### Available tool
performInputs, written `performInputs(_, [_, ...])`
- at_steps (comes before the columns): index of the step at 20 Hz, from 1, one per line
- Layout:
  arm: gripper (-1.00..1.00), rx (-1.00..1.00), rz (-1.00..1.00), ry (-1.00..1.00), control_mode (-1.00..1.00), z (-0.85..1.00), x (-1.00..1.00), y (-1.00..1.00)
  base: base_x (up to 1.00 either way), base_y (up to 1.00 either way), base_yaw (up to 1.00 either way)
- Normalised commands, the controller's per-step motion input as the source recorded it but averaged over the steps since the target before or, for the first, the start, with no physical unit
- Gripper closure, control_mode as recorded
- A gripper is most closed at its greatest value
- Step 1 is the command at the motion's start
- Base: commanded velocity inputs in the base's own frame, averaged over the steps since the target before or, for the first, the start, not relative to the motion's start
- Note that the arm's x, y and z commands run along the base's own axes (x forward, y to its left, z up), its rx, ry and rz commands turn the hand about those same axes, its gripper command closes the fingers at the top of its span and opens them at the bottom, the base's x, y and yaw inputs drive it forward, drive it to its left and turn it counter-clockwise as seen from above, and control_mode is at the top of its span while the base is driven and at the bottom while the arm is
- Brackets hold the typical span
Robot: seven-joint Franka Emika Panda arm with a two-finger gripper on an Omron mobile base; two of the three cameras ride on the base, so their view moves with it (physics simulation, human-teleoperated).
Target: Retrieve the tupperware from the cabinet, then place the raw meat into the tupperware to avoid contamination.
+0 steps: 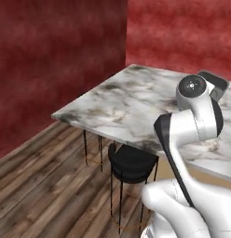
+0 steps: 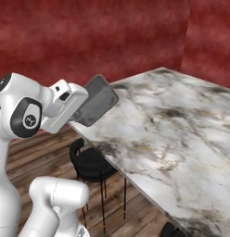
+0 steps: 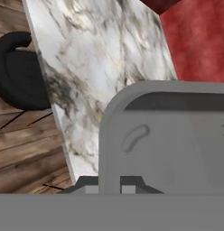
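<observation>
Tupperware (image 3: 168,140), a shallow grey translucent rectangular container with rounded corners, was held up in the air by the robot's hand (image 2: 79,110), above the near edge of a marble-topped bench (image 2: 172,134). In the right base view the container (image 2: 96,101) stuck out from the end of the white arm, tilted, with its far corner over the bench's edge and not touching the stone. In the left base view the same container (image 1: 214,83) showed as a dark rounded shape behind the arm's top joint, over the bench (image 1: 122,107). In the hand view the container's broad face took up the lower right, with a small curved mark pressed into it, and the finger tips (image 3: 127,185) sat at its bottom edge, closed against it and gripping it. The bench had a white slab veined with grey and brown. A black round stool (image 1: 131,162) with a low curved back and thin dark legs stood on the wooden plank floor (image 1: 47,186), tucked partly under the bench's near edge. Dark red mottled walls (image 1: 57,60) rose behind the bench and met in a corner.
</observation>
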Motion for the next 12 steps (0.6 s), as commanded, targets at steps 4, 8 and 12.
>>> performInputs(4, [1.0, 0.0, 0.0, 0.0, 1.0, 0.0, 0.0, 0.0, 0.4, 0.14, -0.34])
performInputs(8, [1.0, 0.0, 0.0, 0.0, 1.0, 0.0, 0.0, 0.0, 0.53, 0.23, -0.29])
performInputs(12, [1.0, 0.0, 0.0, 0.0, 1.0, 0.0, 0.0, 0.0, 0.17, 0.36, -0.33])
